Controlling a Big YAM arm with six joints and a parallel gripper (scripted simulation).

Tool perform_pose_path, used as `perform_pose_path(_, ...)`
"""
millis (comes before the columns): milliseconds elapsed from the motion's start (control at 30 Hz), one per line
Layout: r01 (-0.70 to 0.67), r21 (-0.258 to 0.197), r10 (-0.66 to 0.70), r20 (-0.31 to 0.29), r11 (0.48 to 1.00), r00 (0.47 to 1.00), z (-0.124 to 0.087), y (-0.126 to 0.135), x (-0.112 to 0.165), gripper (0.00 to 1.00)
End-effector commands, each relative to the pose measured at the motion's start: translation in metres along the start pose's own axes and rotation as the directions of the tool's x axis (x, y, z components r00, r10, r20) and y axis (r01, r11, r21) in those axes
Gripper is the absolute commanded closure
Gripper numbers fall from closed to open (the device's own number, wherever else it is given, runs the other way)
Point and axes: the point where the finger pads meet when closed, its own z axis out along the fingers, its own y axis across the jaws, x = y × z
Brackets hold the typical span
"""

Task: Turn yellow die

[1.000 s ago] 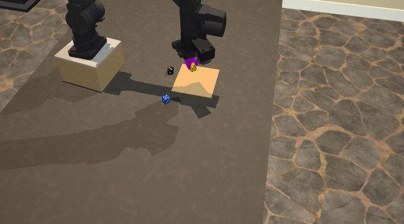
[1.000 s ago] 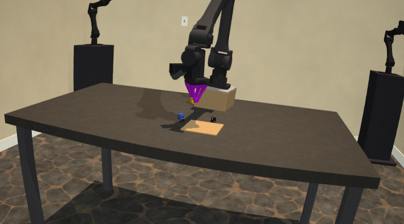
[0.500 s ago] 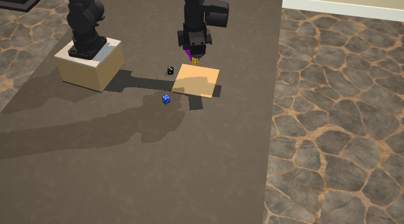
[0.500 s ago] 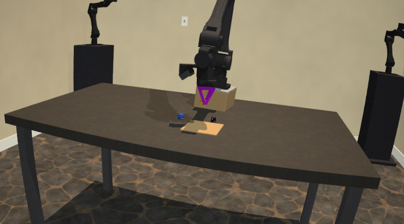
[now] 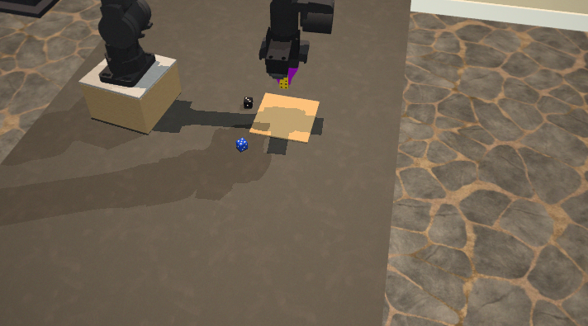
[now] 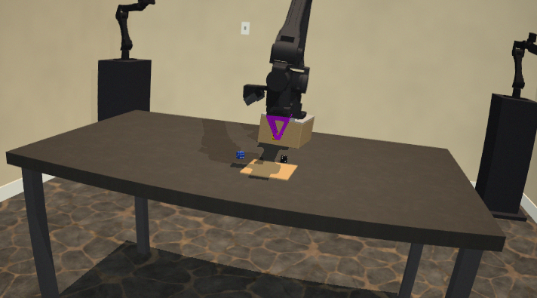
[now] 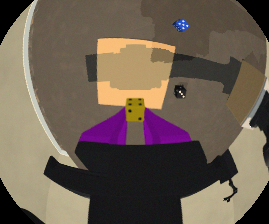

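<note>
My gripper point(image 5: 284, 83) with purple fingers is shut on the yellow die point(image 5: 283, 83) and holds it in the air above the orange mat point(image 5: 286, 122), over its far edge. In the wrist view the yellow die point(image 7: 135, 110) sits between the fingertips with the mat point(image 7: 133, 74) below it. In the exterior view the gripper point(image 6: 276, 136) hangs well above the mat point(image 6: 268, 169). The blue die point(image 5: 241, 144) lies on the table left of the mat's near corner. It also shows in the exterior view point(image 6: 240, 154) and the wrist view point(image 7: 181, 26).
A black die point(image 5: 248, 102) lies on the table just off the mat's far left corner. The arm's base stands on a tan box point(image 5: 131, 92) to the left. The table's right edge point(image 5: 401, 131) runs beyond the mat.
</note>
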Motion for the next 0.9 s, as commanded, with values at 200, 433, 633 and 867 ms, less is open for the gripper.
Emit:
perform_pose_path(200, 0.025, 0.044, -0.012, -0.275, 0.999, 0.961, -0.001, 0.014, -0.003, 0.85)
perform_pose_path(433, -0.006, -0.014, -0.006, -0.709, 1.0, 0.705, -0.01, 0.016, -0.009, 0.85)
perform_pose_path(633, -0.005, -0.073, -0.051, -0.75, 0.997, 0.66, -0.026, 0.023, -0.004, 0.85)
perform_pose_path(867, -0.027, -0.058, -0.026, -0.751, 0.998, 0.66, -0.007, 0.022, -0.015, 0.85)
